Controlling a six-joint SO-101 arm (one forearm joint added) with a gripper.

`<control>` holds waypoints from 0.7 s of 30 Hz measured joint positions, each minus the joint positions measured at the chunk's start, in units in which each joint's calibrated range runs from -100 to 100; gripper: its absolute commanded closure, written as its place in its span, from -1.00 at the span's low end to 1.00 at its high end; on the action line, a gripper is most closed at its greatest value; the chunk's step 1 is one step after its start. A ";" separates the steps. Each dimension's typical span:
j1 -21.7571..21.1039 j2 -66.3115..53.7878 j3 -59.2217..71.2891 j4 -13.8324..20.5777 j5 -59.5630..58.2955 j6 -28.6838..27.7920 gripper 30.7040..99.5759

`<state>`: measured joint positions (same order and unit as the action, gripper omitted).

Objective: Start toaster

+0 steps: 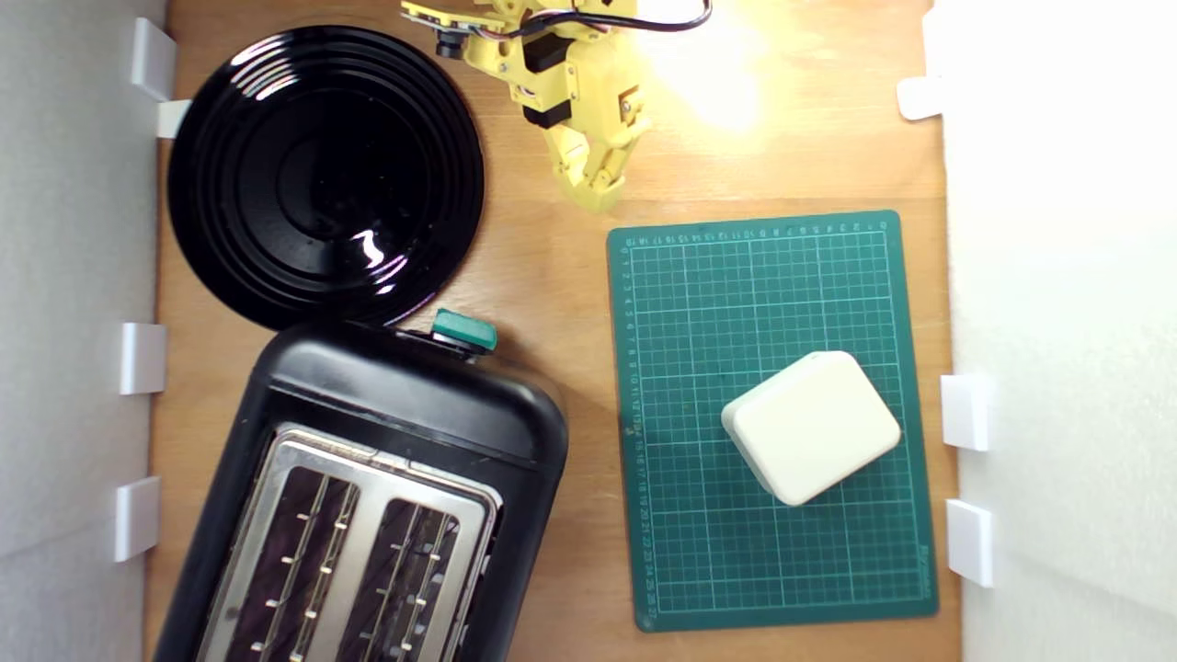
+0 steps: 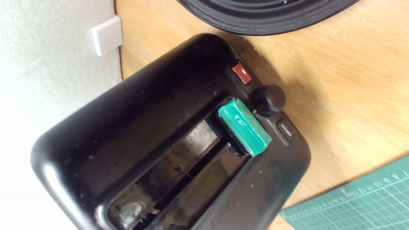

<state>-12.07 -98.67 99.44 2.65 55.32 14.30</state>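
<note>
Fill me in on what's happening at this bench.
A yellow robot arm's pincer hangs above the bare wooden table, holding nothing and touching nothing. The black two-slot toaster sits apart from it in the exterior view, both slots empty, its teal lever knob untouched. A glossy black plate and a cream block on a green cutting mat lie nearby.
</note>
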 measured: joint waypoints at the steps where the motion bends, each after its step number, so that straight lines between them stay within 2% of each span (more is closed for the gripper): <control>1: 0.00 0.00 0.00 0.00 0.00 0.00 0.98; 21: 0.00 0.00 0.00 0.00 0.00 0.00 0.97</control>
<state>-12.07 -98.67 99.44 2.65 55.32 14.30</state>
